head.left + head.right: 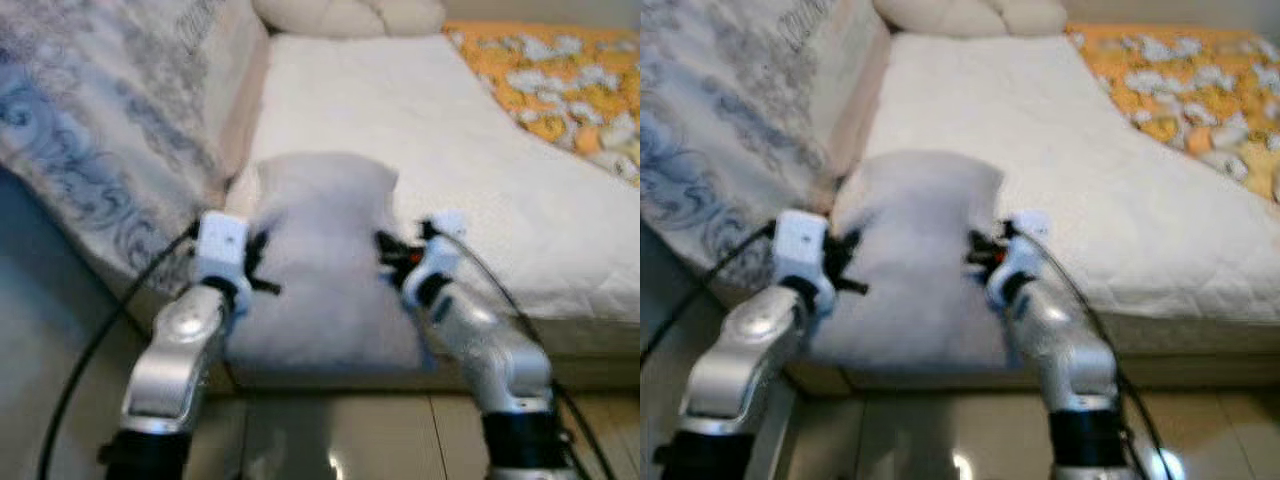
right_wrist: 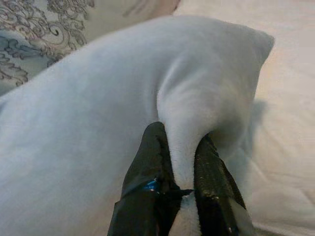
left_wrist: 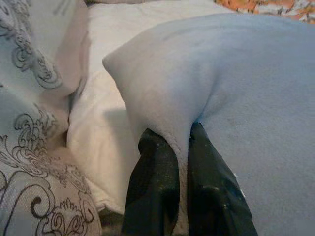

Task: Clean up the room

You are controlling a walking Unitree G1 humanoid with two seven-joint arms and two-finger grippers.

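L gripper (image 3: 178,142) & R gripper (image 2: 182,147) both pinching pale pillow (image 1: 320,260), seemingly over bed (image 1: 400,130) edge

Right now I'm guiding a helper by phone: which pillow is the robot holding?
Find the white bed. At its near left corner, a plain pale grey pillow is pinched on either side by the left gripper and right gripper. Unlike the cream pillows at the far end, it is unpatterned grey.

- Both head views are blurred, smearing the pale pillow (image 1: 325,260) edges.
- The left end effector (image 3: 181,147) fingertips are buried in pillow fabric.
- The orange patterned blanket (image 1: 560,75), beyond the right end effector (image 2: 183,147), is cut off by the frame.
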